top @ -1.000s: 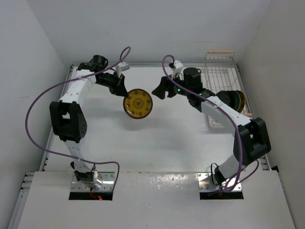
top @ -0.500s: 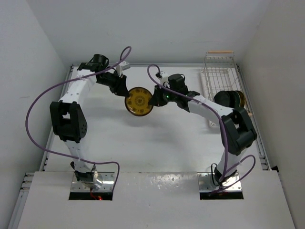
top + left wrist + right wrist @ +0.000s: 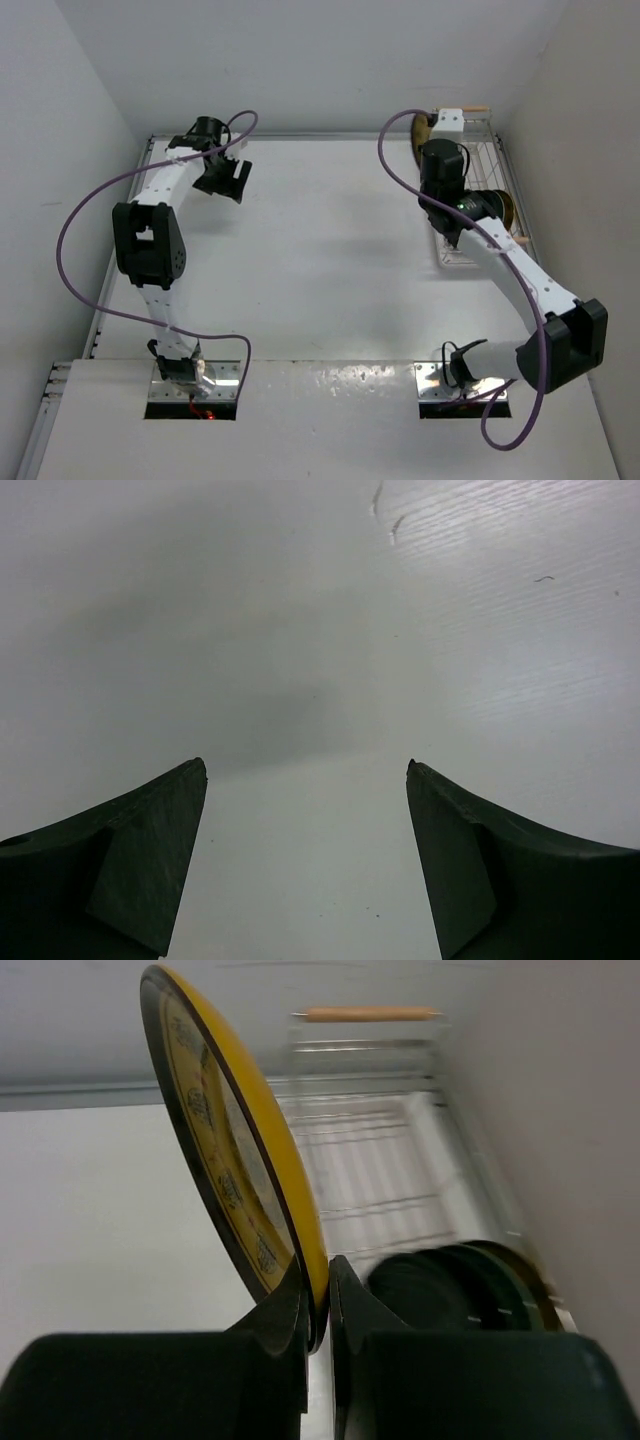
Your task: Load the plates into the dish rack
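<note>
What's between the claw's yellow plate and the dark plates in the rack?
Only bare dish rack wires, right of the yellow plate; the right wrist view shows it.

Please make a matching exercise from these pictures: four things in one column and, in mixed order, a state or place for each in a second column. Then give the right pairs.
Column one
1. left gripper
2. right gripper
3. yellow plate
4. black plates

Column two
A. standing in the dish rack
B. open, holding nothing
C. gripped at its edge, tilted
D. shut on a plate

Pairs: 1-B, 2-D, 3-C, 4-A
</note>
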`<move>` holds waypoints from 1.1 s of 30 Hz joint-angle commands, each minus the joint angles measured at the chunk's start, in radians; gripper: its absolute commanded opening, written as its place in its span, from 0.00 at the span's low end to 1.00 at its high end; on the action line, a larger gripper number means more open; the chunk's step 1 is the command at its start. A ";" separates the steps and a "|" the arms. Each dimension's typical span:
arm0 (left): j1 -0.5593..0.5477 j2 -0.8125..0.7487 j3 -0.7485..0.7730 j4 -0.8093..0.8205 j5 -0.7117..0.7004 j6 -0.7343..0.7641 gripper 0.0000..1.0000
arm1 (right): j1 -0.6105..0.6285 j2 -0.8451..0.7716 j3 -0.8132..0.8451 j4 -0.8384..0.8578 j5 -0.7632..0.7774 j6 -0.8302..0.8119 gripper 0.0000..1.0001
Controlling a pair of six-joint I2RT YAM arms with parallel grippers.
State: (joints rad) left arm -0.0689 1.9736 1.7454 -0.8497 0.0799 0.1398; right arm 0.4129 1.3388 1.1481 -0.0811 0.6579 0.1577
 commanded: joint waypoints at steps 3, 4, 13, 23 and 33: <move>0.006 -0.019 -0.020 0.024 -0.080 -0.054 0.85 | -0.086 -0.032 -0.021 -0.125 0.255 -0.114 0.00; 0.006 -0.019 -0.020 0.024 -0.080 -0.054 0.85 | -0.098 -0.036 -0.022 -0.147 0.241 -0.094 0.00; 0.006 -0.019 -0.029 0.024 -0.071 -0.045 0.85 | -0.235 -0.067 -0.116 -0.240 0.059 0.085 0.00; 0.006 -0.019 -0.038 0.024 -0.071 -0.045 0.85 | -0.258 -0.021 -0.208 -0.247 -0.005 0.063 0.00; 0.006 -0.019 -0.038 0.024 -0.080 -0.045 0.85 | -0.255 0.040 -0.199 -0.255 0.014 0.000 0.00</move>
State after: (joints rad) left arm -0.0647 1.9736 1.7107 -0.8360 0.0162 0.1036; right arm 0.1600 1.3674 0.9360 -0.3683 0.6609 0.1757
